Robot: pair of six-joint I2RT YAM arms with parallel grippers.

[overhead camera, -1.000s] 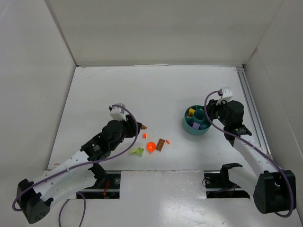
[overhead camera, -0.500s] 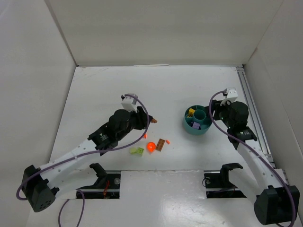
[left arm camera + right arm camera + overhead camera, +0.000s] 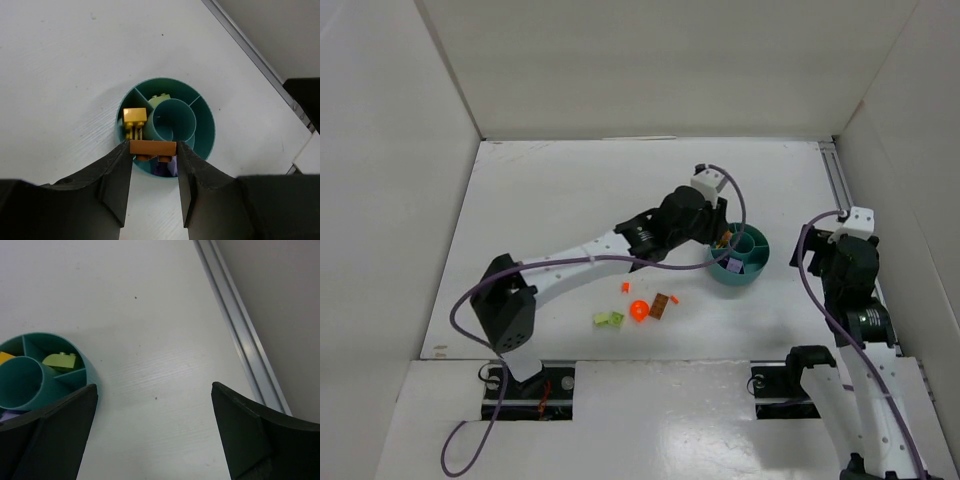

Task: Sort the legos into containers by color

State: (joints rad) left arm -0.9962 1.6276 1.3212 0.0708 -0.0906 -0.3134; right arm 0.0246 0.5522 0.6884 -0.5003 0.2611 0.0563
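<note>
Left wrist camera: the left gripper (image 3: 153, 149) pinches a brown brick (image 3: 153, 146) above the near rim of the teal bowl (image 3: 206, 122) — the right gripper (image 3: 154, 392), jaws spread and empty, hangs beside it.

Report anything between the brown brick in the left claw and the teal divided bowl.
Nothing visible does. The left claw holds the small brown plastic brick right above the round teal divided bowl, over its near side.
</note>
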